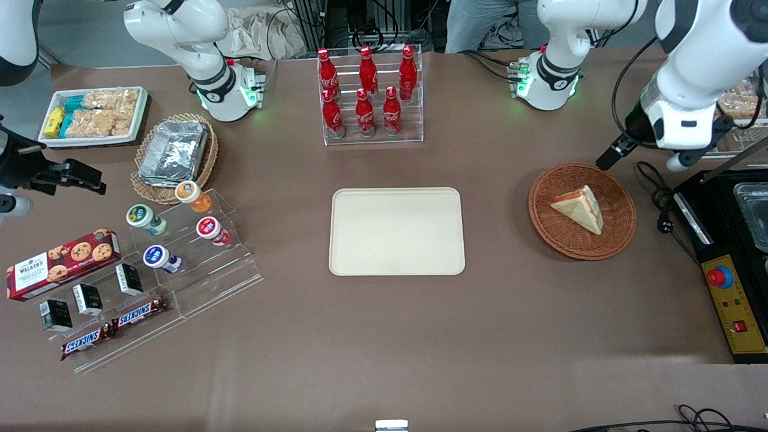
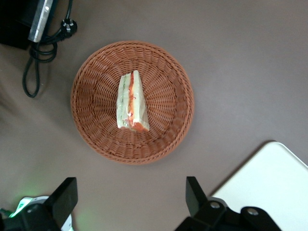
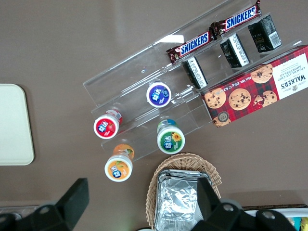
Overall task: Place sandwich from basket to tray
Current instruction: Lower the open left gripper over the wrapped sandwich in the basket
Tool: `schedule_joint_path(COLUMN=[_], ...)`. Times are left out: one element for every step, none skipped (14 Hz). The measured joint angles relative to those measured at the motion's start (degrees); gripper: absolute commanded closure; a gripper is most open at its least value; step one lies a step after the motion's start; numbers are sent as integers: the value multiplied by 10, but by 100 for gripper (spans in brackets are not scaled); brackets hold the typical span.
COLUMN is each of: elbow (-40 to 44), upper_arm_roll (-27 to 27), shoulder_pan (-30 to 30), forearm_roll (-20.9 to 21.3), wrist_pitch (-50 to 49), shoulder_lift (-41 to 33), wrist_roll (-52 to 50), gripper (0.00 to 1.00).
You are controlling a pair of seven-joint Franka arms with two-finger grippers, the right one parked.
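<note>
Reddish-brown wicker forms the round, shallow basket (image 1: 582,211), which sits on the brown table (image 1: 384,336) toward the working arm's end, and the sandwich (image 1: 579,207) lies inside it, near the middle of the weave. It is a pale triangular wedge lying on its side, its red, orange and green filling showing along one edge in the left wrist view, where the sandwich (image 2: 131,101) rests well within the basket's rim (image 2: 187,103). The cream-beige tray (image 1: 397,231) lies flat at the middle of the table, apart from the basket, with bare tabletop between them; nothing rests on it. The left arm's gripper (image 2: 131,199) hangs in the air above the table, clear of the basket and touching nothing; its two dark fingers (image 2: 193,195) are spread wide, with nothing between them (one corner of the tray (image 2: 269,183) shows just beside one finger in the wrist view). In the front view the gripper itself is hard to make out below the white body of the arm (image 1: 684,114), which hangs above the table, farther from the camera than the basket. A clear rack of red bottles (image 1: 367,90) stands farther from the front camera than the tray. Toward the parked arm's end stand a lighter basket of foil containers (image 1: 174,153) and a clear stepped stand of small cups (image 1: 180,234).
</note>
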Motion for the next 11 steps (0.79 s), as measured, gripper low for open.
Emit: schedule_joint_path(elbow=[-20,-36,-51,-68,-88,-107,-124,-138,-151,-163,-174], upper_arm_roll=[1,2,4,4,4,4,4,4,4,4,4], shoulder_pan=[7,12,13,15,19,24,27,30,32,35,37], forearm_roll=[0,0,1,1,1,1,1,1,1,1,1], wrist_pitch=[22,41,59,82,109,134,157,176,197,218,238], shoulder_lift=[4,7,10,11,12,14,19,25,33,41,50], wrist_roll=[0,0,0,0,0,0,1,1,1,1,1], gripper=[0,0,0,0,0,0,0,0,0,0,0])
